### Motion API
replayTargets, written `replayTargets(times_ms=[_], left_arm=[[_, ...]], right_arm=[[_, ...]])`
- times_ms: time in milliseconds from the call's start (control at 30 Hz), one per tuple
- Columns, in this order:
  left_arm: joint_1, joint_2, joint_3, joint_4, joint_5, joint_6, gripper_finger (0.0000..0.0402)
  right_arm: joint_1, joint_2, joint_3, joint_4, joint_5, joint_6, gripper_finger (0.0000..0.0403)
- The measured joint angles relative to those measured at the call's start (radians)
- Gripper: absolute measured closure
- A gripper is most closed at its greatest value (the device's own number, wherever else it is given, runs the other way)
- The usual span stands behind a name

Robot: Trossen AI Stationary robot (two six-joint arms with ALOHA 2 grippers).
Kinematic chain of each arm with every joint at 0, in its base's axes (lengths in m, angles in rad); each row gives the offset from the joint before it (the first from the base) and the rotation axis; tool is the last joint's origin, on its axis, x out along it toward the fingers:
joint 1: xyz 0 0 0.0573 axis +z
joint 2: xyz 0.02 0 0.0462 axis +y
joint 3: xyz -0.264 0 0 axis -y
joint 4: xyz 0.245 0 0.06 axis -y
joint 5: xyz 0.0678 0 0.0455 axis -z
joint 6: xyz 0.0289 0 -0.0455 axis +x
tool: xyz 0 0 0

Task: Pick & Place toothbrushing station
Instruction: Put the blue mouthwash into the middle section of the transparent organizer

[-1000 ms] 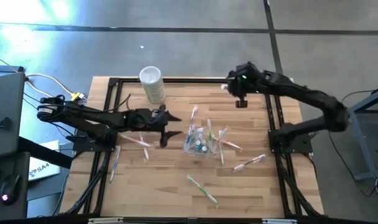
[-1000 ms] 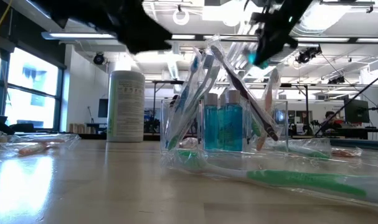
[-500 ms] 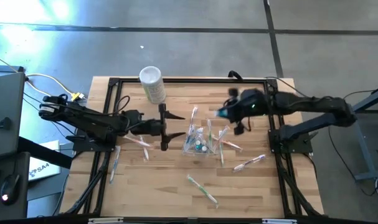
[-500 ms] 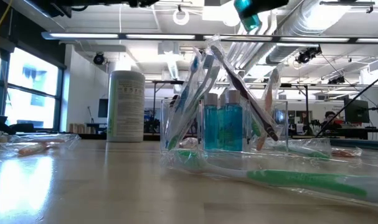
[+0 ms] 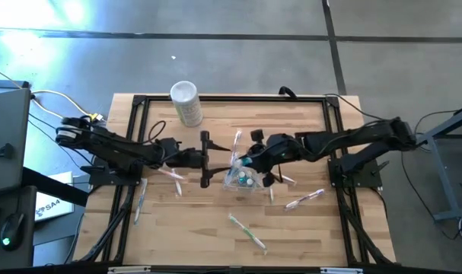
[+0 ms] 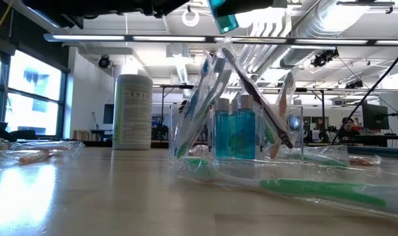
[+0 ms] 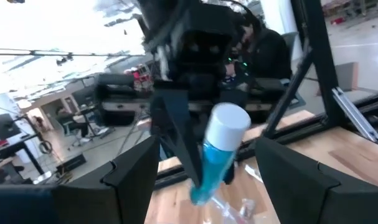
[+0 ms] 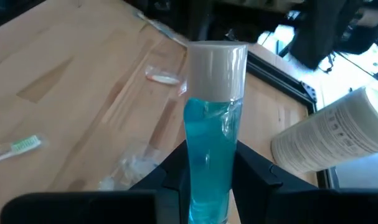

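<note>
Bottle of teal liquid with a white cap sits pinched in the right gripper (image 5: 250,160), held above the clear cup (image 5: 242,176) near the table's (image 5: 215,236) centre — the cup bristling with toothbrushes (image 6: 251,111). At its nine o'clock the left gripper (image 5: 205,158) hovers, fingers spread, grasping nothing.

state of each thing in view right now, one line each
right gripper: shut on a bottle of teal liquid, above the cup
left gripper: open, empty, beside the cup
clear plastic cup: upright, holding bottles of teal liquid and leaning toothbrushes
white cylinder: upright at the table's far edge
loose toothbrushes: lying flat, wrapped
</note>
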State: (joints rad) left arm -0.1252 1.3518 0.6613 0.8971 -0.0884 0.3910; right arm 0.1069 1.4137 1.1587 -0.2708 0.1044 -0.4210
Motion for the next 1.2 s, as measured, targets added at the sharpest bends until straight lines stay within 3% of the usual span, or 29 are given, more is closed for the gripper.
replayTargets(times_ms=[433,667,833,1200], left_arm=[[0.0,0.104,0.096,-0.011,0.004,0.0,0.0144],[0.0,0.108,0.135,-0.065,0.01,-0.029,0.0144],[0.0,0.108,0.152,-0.074,0.079,-0.03,0.0144],[0.0,0.108,0.159,-0.116,0.079,-0.03,0.0148]], right_arm=[[-0.002,0.003,0.0,0.014,0.001,-0.001,0.0325],[-0.002,0.003,0.0,0.005,0.001,0.001,0.0325],[-0.002,0.003,0.0,-0.005,0.001,0.001,0.0325],[-0.002,0.003,0.001,-0.003,0.001,0.002,0.0325]])
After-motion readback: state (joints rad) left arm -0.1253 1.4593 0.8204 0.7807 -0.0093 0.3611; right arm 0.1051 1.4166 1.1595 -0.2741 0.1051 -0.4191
